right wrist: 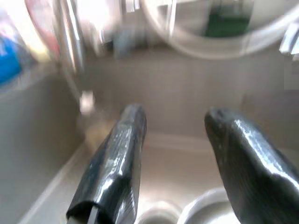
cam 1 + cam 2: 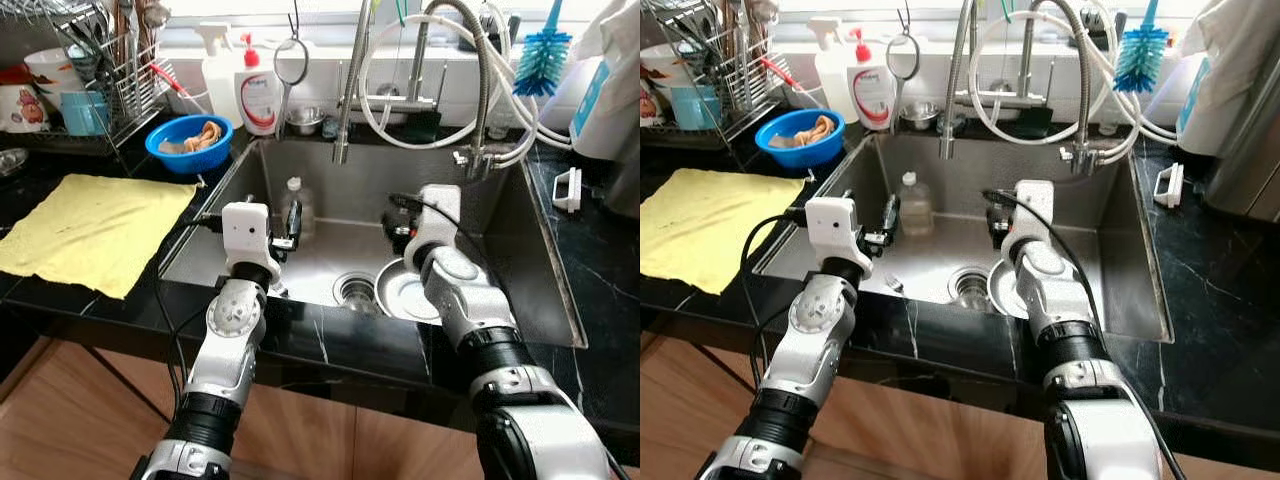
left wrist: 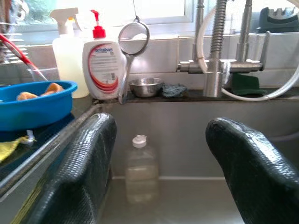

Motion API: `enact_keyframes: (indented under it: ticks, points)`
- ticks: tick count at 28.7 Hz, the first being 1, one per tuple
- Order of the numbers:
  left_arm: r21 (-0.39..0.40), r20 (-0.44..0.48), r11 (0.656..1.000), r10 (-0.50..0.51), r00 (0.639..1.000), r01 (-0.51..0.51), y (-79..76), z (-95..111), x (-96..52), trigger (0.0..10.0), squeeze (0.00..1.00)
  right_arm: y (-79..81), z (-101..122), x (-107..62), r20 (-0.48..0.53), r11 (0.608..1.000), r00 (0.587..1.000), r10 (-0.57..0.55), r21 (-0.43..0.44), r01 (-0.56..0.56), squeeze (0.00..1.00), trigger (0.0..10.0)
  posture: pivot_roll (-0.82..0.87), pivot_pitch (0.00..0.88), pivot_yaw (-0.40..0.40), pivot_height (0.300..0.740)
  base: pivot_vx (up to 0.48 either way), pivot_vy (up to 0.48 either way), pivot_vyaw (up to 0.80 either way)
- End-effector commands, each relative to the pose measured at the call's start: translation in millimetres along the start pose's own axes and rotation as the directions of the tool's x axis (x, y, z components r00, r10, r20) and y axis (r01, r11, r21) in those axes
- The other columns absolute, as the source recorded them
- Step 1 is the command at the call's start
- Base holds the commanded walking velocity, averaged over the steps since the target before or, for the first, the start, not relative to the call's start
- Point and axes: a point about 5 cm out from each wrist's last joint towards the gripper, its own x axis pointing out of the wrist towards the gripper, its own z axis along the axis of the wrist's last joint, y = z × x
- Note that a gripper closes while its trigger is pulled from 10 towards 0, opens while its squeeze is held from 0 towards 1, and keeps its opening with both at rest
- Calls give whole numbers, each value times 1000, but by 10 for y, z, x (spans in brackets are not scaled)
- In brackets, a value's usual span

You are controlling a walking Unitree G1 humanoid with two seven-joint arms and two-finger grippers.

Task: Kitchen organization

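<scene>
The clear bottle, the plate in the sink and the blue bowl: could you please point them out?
clear bottle (image 3: 138,171), left wrist view, on its body.
plate (image 2: 400,291), left eye view, on its face.
blue bowl (image 2: 172,158), left eye view, on its outer wall.

There is one steel sink (image 2: 520,290) with one clear bottle (image 2: 293,205) and one steel plate (image 2: 400,292) inside. On the counter lie one yellow cloth (image 2: 95,230) and one blue bowl (image 2: 188,143). Behind stand one spray bottle (image 2: 216,70), one soap bottle (image 2: 258,92), one small steel bowl (image 3: 145,87) and one blue brush (image 2: 541,55).
</scene>
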Motion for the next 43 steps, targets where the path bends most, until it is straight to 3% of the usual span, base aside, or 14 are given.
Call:
enact_keyframes:
  ticks: [1, 7, 13, 14, 17, 19, 21, 25, 30, 39, 43]
  points:
    - [18, 15, 1000, 10, 1000, -11, 31, 35, 14, 10000, 0, 43, 80, -25, 53, 1000, 999, 1, -18, 0, 0, 10000, -226, 0, 103, 740, 0, 0, 0]
    - [27, 25, 999, 29, 999, -30, 66, 40, 19, 10000, 0, 112, 226, -437, 287, 978, 956, 62, -210, 0, 0, 10000, -256, 0, 118, 740, 0, 0, 0]
    - [74, 27, 994, 77, 997, -79, 253, 26, -31, 10000, 0, 68, 380, -759, 389, 977, 917, 87, -215, -2, 0, 10000, -270, 0, 118, 740, 0, 0, 0]
    - [78, 31, 993, 86, 996, -88, 284, 30, -46, 10000, 0, 39, 372, -865, 401, 977, 912, 80, -213, 8, 0, 10000, -267, 0, 114, 740, 0, 0, 0]
    - [82, 34, 992, 95, 995, -97, 310, 36, -61, 10000, 0, 6, 331, -978, 408, 977, 910, 76, -211, 13, 0, 10000, -278, 0, 121, 740, 0, 0, 0]
    - [86, 34, 992, 94, 995, -97, 315, 38, -83, 10000, 0, -25, 261, -1032, 391, 963, 915, 103, -269, 6, 0, 10000, -276, 0, 122, 740, 0, 0, 0]
    - [97, 33, 991, 86, 996, -89, 331, 37, -123, 10000, 0, -62, 196, -1074, 366, 942, 920, 138, -336, -8, 0, 10000, -276, 0, 124, 740, 0, 0, 0]
    - [129, 23, 986, 101, 995, -103, 426, 15, -185, 10000, 0, -127, 147, -1080, 344, 941, 931, 124, -339, 0, 0, 10000, -279, 0, 127, 740, 0, 0, 0]
    - [196, 9, 957, 215, 976, -213, 765, -5, -366, 10000, 0, -118, 221, -1074, 364, 952, 927, 90, -305, 27, 0, 10000, -267, 0, 112, 740, 0, 0, 0]
    - [159, -2, 963, 219, 976, -216, 665, -53, -401, 10000, 0, -13, 155, -1082, 331, 960, 939, 95, -281, 1, 0, 10000, -264, 0, 97, 740, 0, 0, 0]
    - [132, 12, 963, 234, 972, -233, 615, -39, -348, 10000, 0, 44, 147, -1041, 316, 957, 942, 116, -288, -21, 0, 10000, -257, 0, 61, 740, 0, 0, 0]
